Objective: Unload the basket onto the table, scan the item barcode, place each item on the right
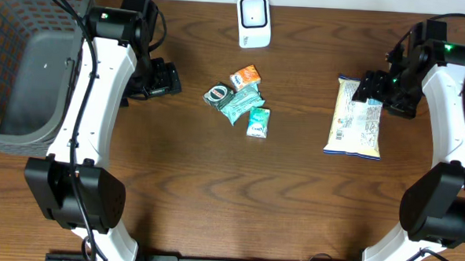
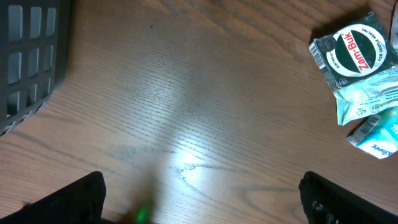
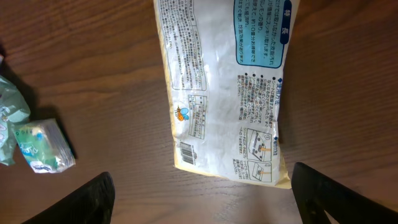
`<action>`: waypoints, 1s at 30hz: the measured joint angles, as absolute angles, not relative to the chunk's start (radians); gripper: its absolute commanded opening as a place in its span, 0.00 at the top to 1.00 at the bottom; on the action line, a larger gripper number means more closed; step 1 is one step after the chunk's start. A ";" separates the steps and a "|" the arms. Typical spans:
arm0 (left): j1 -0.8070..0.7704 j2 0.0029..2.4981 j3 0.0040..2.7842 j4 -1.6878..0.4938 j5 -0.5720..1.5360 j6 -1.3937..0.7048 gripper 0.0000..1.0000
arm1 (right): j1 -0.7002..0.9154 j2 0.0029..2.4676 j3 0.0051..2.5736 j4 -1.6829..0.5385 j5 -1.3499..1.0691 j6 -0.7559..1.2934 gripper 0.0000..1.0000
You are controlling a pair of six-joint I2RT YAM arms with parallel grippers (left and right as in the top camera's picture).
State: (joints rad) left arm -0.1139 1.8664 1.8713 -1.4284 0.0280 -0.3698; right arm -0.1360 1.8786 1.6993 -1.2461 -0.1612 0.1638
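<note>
A large white and yellow bag lies flat on the table at the right, printed side up. Its small barcode shows near the bag's end in the right wrist view. My right gripper hovers open over the bag's far end, and the bag lies just ahead of the fingers, not between them. A white scanner stands at the back centre. My left gripper is open over bare wood, left of a pile of small packets. Nothing sits between its fingers.
A grey mesh basket fills the far left. The central pile holds a round-labelled Zam-Buk packet, an orange packet and teal sachets. Bare wood lies between the pile and the bag.
</note>
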 measured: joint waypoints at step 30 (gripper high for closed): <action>-0.114 1.866 1.871 -1.429 0.028 -0.370 0.03 | -0.160 1.976 1.699 -1.238 -0.240 0.097 0.07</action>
State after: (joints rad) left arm -0.1139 1.8664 1.8713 -1.4288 0.0277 -0.3698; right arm -0.1604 1.9762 1.6985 -1.2381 -0.2398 0.0967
